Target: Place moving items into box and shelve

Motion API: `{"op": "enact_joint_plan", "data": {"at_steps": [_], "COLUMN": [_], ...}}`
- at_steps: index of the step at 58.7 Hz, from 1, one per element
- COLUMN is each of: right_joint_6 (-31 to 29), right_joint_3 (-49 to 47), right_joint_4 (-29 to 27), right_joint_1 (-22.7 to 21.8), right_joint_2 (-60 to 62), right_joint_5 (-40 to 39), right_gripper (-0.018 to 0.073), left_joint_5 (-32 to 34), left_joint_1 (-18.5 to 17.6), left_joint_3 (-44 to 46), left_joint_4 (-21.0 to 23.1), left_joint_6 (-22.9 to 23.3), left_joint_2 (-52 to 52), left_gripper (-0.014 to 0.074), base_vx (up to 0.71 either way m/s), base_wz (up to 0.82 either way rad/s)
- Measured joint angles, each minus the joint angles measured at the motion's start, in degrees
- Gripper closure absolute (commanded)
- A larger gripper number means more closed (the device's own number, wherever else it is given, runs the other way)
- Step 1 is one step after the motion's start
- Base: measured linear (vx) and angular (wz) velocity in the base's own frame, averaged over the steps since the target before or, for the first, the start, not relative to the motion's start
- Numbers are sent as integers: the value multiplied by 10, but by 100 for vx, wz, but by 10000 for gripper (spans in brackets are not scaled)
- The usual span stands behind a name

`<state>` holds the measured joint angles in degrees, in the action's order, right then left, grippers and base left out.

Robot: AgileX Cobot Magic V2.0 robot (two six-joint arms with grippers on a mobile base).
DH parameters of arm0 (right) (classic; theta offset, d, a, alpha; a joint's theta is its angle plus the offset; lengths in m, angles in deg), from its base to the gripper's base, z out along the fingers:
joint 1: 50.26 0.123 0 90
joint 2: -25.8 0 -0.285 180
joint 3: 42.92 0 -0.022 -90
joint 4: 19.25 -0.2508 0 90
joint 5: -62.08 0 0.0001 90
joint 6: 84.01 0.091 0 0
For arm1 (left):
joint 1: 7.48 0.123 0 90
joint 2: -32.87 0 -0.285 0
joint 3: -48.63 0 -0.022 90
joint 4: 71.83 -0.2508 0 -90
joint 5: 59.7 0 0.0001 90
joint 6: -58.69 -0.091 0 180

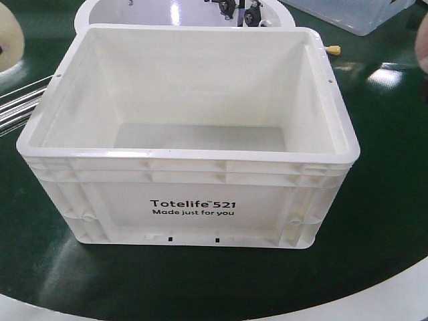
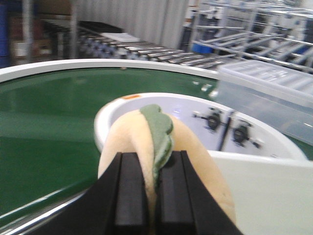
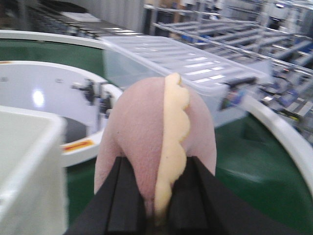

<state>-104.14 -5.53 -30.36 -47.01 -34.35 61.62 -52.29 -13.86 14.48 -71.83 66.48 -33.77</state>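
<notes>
A white Totelife crate (image 1: 190, 194) stands open and empty on the green belt in the front view. Its corner shows in the left wrist view (image 2: 264, 191) and the right wrist view (image 3: 24, 161). My left gripper (image 2: 152, 196) is shut on a beige plush toy (image 2: 129, 139) with a green scalloped crest, held left of the crate. My right gripper (image 3: 157, 200) is shut on a pink plush toy (image 3: 144, 127) with a yellow scalloped crest, held right of the crate. A sliver of beige plush (image 1: 8, 33) shows at the front view's left edge.
A white round hub (image 2: 195, 115) with black fittings sits behind the crate. A clear lidded plastic bin (image 3: 176, 63) stands at the back right on the green conveyor ring (image 1: 381, 221). Roller racks and metal shelving fill the background.
</notes>
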Motion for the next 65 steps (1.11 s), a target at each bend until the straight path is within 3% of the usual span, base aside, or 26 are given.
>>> {"op": "enact_joint_plan", "data": {"at_steps": [11, 20, 28, 35, 43, 50, 56, 65], "right_joint_6": [-2, -2, -2, -1, 2, 3, 3, -1], "right_joint_3": [0, 0, 0, 0, 0, 0, 0, 0], "right_joint_4": [0, 0, 0, 0, -2, -12, -33, -67], "right_joint_1": [135, 226, 285, 300, 301, 301, 301, 300], "right_joint_2": [-11, -40, -70, -82, -83, -83, -83, -83], "right_joint_5": [-45, -80, -112, -117, -123, -127, -130, -138], "right_gripper": [565, 561, 478, 333, 85, -89, -151, -137], "left_joint_5": [28, 51, 69, 71, 74, 70, 68, 68], "left_joint_1": [-92, -149, -184, -190, -190, -190, -190, -190], "left_joint_3": [-1, -1, -1, -1, -1, -1, -1, -1], "left_joint_4": [-48, -61, -64, -63, -63, -63, -63, -59], "left_joint_6": [0, 1, 2, 2, 2, 2, 2, 2], "left_joint_2": [-6, -32, -57, -64, -64, -64, -64, -64], "left_gripper": [603, 597, 510, 359, 138, 3, -41, -24], "base_vx": [0, 0, 0, 0, 0, 0, 0, 0], "base_wz": [0, 0, 0, 0, 0, 0, 0, 0]}}
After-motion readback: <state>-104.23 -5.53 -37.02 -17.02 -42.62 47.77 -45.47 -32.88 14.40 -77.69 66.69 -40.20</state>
